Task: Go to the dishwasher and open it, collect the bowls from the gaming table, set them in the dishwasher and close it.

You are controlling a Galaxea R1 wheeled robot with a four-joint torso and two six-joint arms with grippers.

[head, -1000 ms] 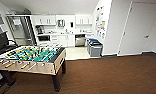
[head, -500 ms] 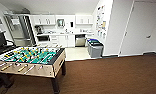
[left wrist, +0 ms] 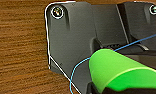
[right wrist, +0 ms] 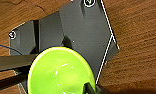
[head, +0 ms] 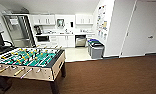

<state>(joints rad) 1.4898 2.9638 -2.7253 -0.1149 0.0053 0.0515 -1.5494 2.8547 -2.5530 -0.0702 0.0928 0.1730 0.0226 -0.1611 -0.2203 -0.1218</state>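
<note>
The left gripper (left wrist: 104,87) carries the bright green bowl (left wrist: 119,72); the bowl sits right at the fingers, its side wall turned toward the camera, but whether the fingers are clamped on it I cannot tell. A dark finger (right wrist: 90,88) of the right gripper (right wrist: 92,89) hooks over the rim of the paler lime-green bowl (right wrist: 60,72), which is pinched at its edge, hollow side open to the camera. Dark grey plastic (right wrist: 134,50) lies below both bowls.

In the head view the table-football table (head: 31,62) stands at the left, its near corner jutting into the carpet. A wide stretch of carpet runs open on the right. Farther on, a pale floor (head: 77,53) leads past grey bins (head: 96,48) to the kitchen counter (head: 66,34) and the stainless dishwasher (head: 80,41) under it.
</note>
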